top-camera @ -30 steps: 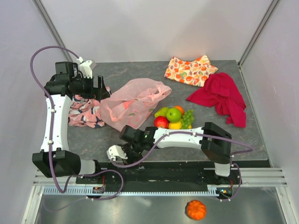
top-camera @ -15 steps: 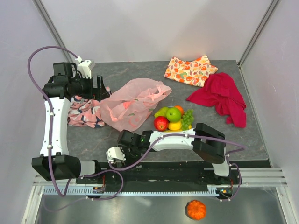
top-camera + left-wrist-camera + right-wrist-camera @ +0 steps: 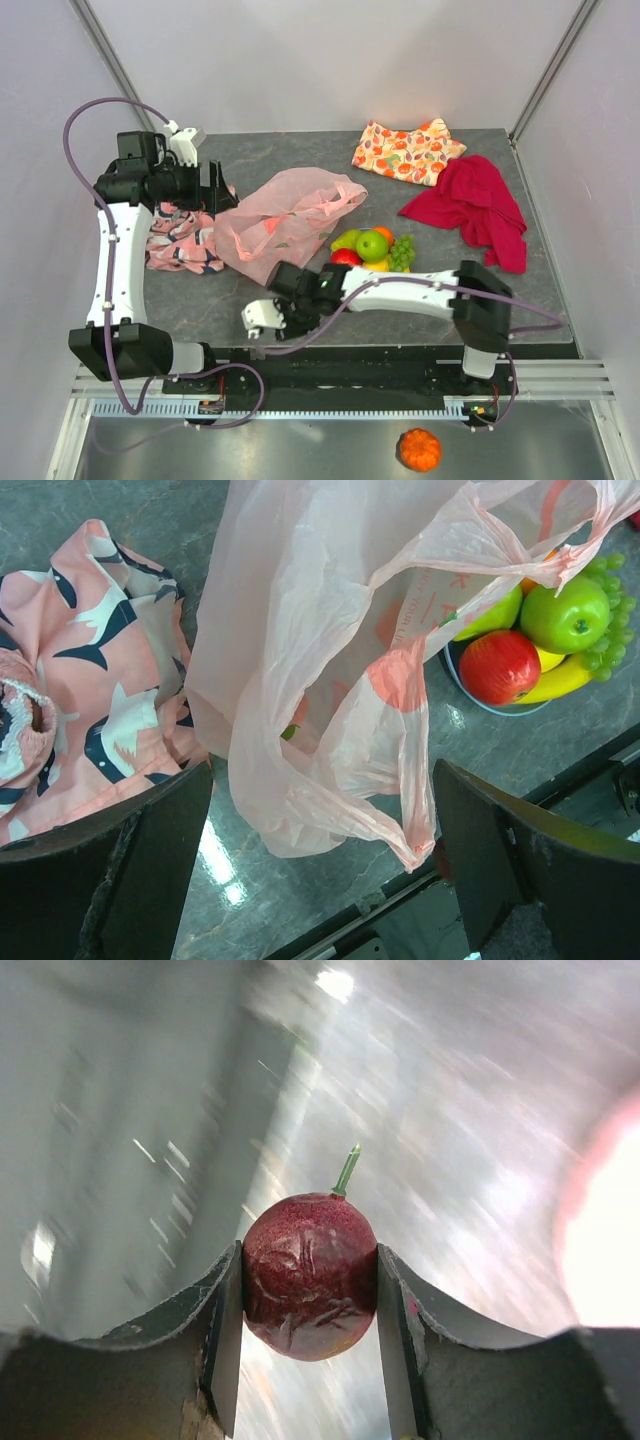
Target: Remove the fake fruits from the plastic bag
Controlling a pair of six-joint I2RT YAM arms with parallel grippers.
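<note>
Thin crinkly translucent plastic bag (image 3: 300, 630); wrinkled, matt dark purple fruit (image 3: 308, 1275); glossy stone-look table (image 3: 230, 875)

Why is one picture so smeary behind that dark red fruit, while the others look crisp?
Right wrist: the dark red fruit is sharp, but everything behind is streaked blur, with washed-out pink glare at the right edge. Left wrist: plastic bag crisp, light glinting off the table. Top external: sharp except for the motion-blurred right arm.

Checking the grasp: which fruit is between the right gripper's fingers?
The dark red wrinkled fruit with a green stem, pinched in the right gripper; the other fruits sit heaped together.
</note>
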